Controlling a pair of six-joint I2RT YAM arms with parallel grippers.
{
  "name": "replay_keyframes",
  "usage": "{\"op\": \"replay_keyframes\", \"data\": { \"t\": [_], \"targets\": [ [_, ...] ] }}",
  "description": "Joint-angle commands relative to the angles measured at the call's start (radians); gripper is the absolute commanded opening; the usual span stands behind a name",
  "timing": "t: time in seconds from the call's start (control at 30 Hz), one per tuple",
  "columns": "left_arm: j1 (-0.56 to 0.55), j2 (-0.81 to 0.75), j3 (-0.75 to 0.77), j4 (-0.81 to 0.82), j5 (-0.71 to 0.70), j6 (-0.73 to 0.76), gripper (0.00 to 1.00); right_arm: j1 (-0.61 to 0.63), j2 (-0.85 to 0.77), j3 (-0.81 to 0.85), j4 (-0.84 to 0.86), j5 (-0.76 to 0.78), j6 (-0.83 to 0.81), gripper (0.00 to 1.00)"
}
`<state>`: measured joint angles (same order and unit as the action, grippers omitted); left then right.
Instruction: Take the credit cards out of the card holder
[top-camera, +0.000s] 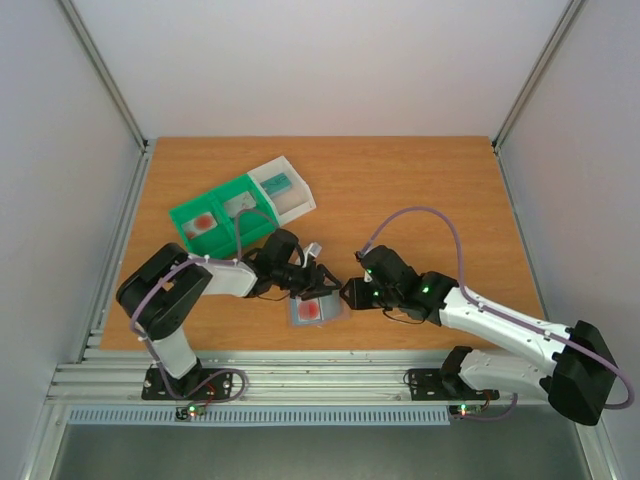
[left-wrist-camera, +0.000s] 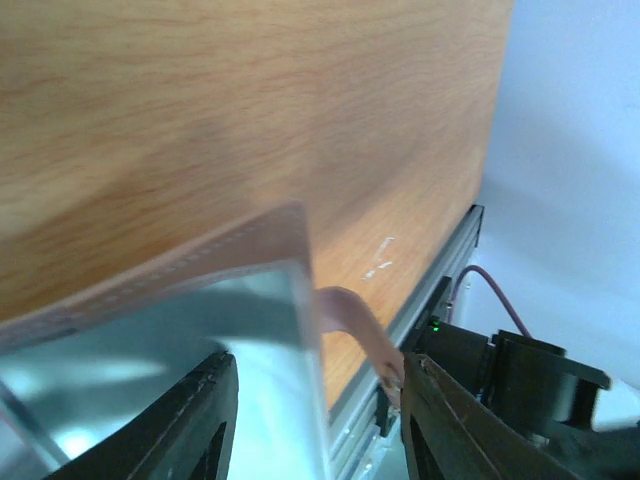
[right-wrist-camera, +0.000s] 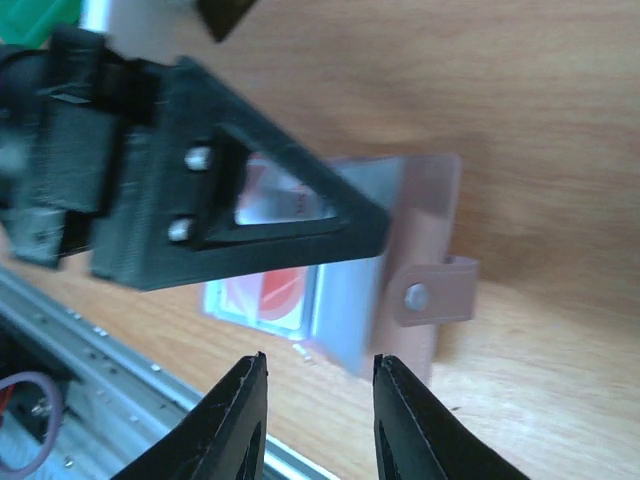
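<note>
The blue-grey card holder (top-camera: 332, 312) lies open near the table's front edge, with a pale card with a red blotch (top-camera: 313, 311) in it. My left gripper (top-camera: 308, 278) is over the holder's far side, jaws apart. In the left wrist view a raised holder panel (left-wrist-camera: 200, 330) stands between the fingers and its pink strap (left-wrist-camera: 355, 320) touches the right finger. My right gripper (top-camera: 347, 292) is open and empty just right of the holder. The right wrist view shows the holder (right-wrist-camera: 350, 310), the card (right-wrist-camera: 275, 290), the snap strap (right-wrist-camera: 435, 293) and a left-arm finger (right-wrist-camera: 250, 215) across them.
A green-and-white compartment tray (top-camera: 262, 222) stands at the back left, holding a red-blotch card (top-camera: 205, 222), a pale card (top-camera: 238, 205) and a teal card (top-camera: 277, 183). A metal rail (top-camera: 300, 375) runs along the front edge, close to the holder.
</note>
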<state>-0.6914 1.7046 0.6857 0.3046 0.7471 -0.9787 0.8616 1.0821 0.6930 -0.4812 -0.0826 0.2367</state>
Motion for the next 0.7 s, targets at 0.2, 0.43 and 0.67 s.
{"op": "replay_keyframes", "data": {
  "t": [0.2,0.43,0.67],
  "targets": [
    [-0.003,0.076,0.001,0.120,0.017,-0.017,0.45,0.082,0.139,0.017,0.218,-0.094,0.087,0.26],
    [-0.003,-0.029,0.011,-0.072,-0.045,0.040,0.45,0.088,0.218,-0.032,0.302,-0.041,0.122,0.22],
    [-0.001,-0.139,0.026,-0.250,-0.150,0.079,0.46,0.088,0.300,-0.038,0.298,0.001,0.132,0.22]
  ]
}}
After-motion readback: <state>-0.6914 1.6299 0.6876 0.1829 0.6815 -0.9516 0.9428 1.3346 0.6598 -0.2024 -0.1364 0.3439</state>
